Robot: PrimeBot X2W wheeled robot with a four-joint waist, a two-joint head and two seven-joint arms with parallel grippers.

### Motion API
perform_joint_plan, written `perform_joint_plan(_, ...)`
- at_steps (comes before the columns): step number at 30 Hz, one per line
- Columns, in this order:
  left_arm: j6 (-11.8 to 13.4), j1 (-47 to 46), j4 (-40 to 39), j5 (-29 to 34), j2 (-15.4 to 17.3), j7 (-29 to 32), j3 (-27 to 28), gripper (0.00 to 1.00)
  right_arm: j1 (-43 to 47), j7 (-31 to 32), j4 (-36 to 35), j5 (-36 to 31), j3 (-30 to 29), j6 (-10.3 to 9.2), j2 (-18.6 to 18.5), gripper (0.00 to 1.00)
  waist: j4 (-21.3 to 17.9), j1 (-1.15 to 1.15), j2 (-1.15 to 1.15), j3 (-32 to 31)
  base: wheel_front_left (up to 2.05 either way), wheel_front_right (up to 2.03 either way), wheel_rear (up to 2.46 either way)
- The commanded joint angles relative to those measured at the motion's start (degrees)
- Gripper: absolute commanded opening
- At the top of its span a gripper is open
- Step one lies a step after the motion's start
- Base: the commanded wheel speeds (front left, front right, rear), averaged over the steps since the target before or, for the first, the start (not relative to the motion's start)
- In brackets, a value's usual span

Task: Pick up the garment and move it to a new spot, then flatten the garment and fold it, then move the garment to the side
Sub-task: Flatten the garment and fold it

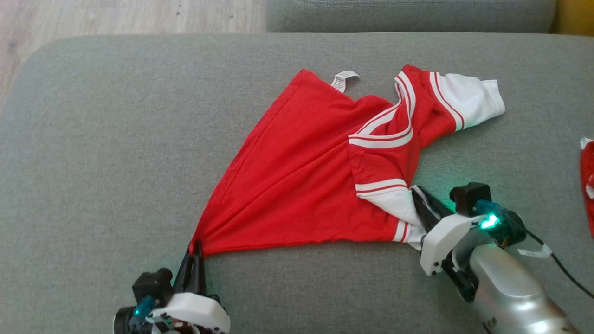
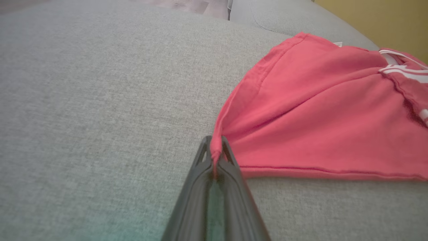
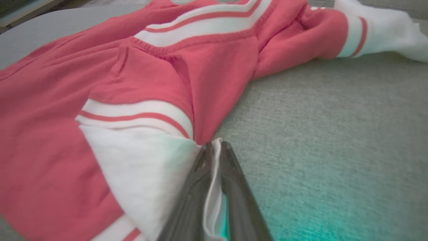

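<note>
Lying mid-frame on a grey woven cushion (image 1: 116, 139), the red white-sleeved jersey (image 1: 297, 185) is clamped lower left by the left gripper (image 1: 197, 246), lower right by the right gripper (image 1: 417, 192)

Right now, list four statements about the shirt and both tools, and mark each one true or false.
1. The left tool pinches a red corner of the shirt. True.
2. The right tool is open and clear of the cloth. False: it is closed on the edge of the white sleeve.
3. The shirt lies on a wooden floor. False: it lies on the grey cushion.
4. A white label sticks out at the shirt's far edge. True.
</note>
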Motion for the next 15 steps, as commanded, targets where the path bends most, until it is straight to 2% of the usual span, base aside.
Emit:
perform_joint_plan(1,0.1,-2.2,-1.3,-0.2,0.4,-0.3,1.4,0.00,1.1,1.1,1.1,0.5,1.9,0.19,-0.6,0.00,0.1,0.00,0.00,0.0,0.00,0.00,0.00)
perform_joint_plan(5,0.1,-2.2,-1.2,-0.1,0.4,-0.3,1.8,0.00,0.4,-1.2,1.9,2.4,1.0,0.19,-1.8,0.00,0.0,0.00,0.00,-0.5,0.00,0.00,0.00)
perform_joint_plan(9,-0.2,-2.0,-2.5,0.5,0.4,-0.3,2.9,0.00,-0.5,-4.0,1.5,4.5,-2.5,0.19,-2.6,0.00,-0.4,0.00,0.00,-1.8,0.00,0.00,0.00)
perform_joint_plan(15,-2.2,-3.4,-6.7,3.1,0.4,-0.3,5.8,0.00,-0.8,-5.0,-5.8,10.6,-11.1,0.19,-2.0,0.00,-2.2,0.00,0.00,-4.9,0.00,0.00,0.00)
